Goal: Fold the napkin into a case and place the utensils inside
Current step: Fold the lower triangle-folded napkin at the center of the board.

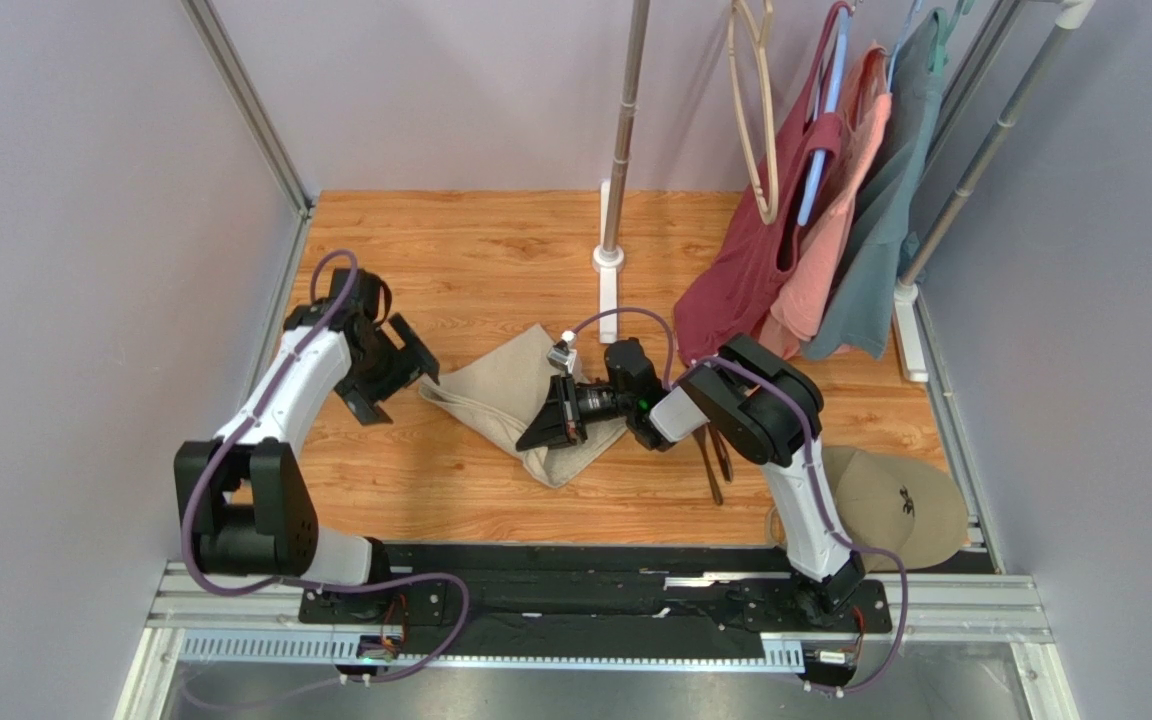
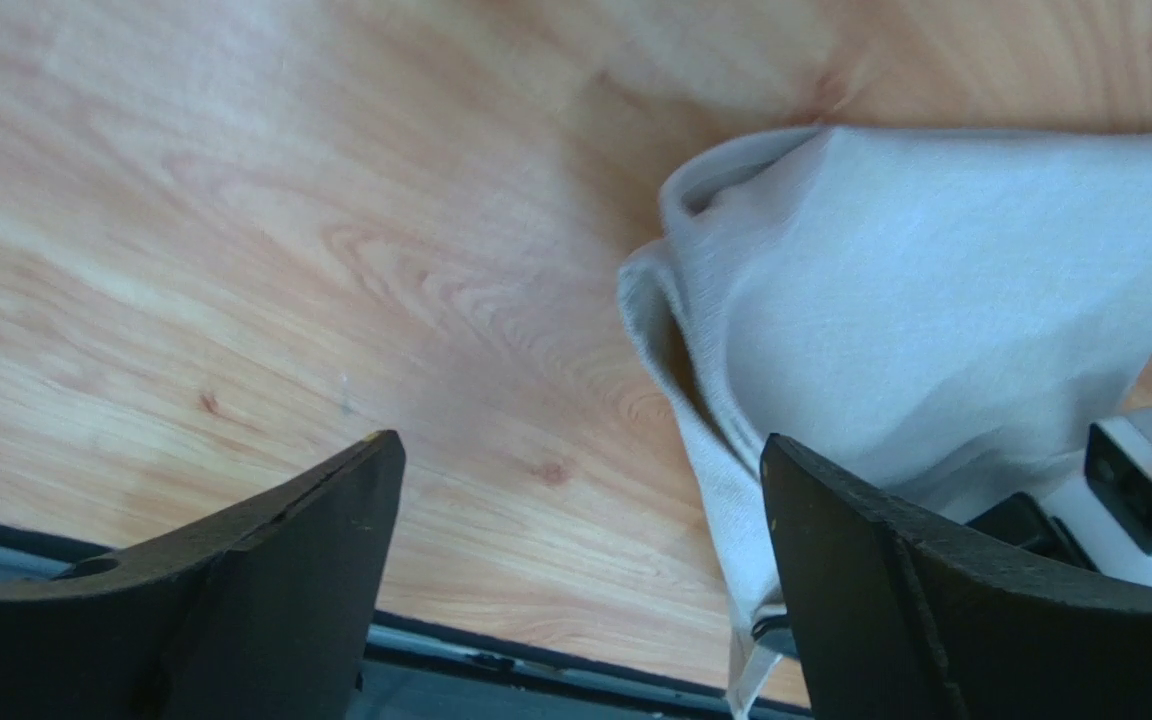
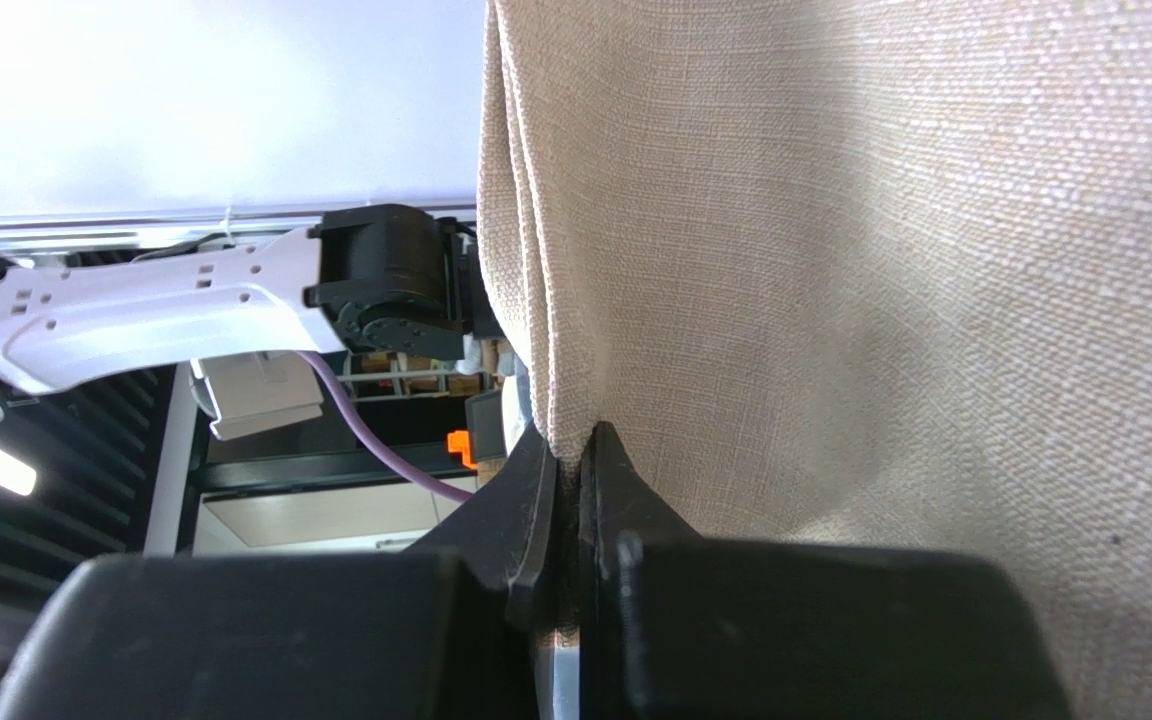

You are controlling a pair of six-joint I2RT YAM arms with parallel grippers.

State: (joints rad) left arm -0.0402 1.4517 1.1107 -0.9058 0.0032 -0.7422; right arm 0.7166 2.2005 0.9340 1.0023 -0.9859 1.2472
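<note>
The beige-tan napkin (image 1: 504,393) lies folded and rumpled on the wood floor between the arms. My right gripper (image 1: 542,432) is shut on a layered edge of it; in the right wrist view the napkin (image 3: 868,270) hangs from the closed right gripper (image 3: 575,450). My left gripper (image 1: 399,375) stands open just left of the cloth, touching nothing. The left wrist view shows the left gripper (image 2: 579,480) wide apart over bare wood, with the napkin (image 2: 928,285) beside its right finger (image 2: 913,585). Dark brown utensils (image 1: 714,458) lie by the right arm, partly hidden.
A tan cap (image 1: 898,503) lies at the near right. Maroon, salmon and grey-teal garments (image 1: 823,240) hang on a rack at the back right. A pole with a white base (image 1: 608,258) stands at the back centre. Grey walls close in both sides.
</note>
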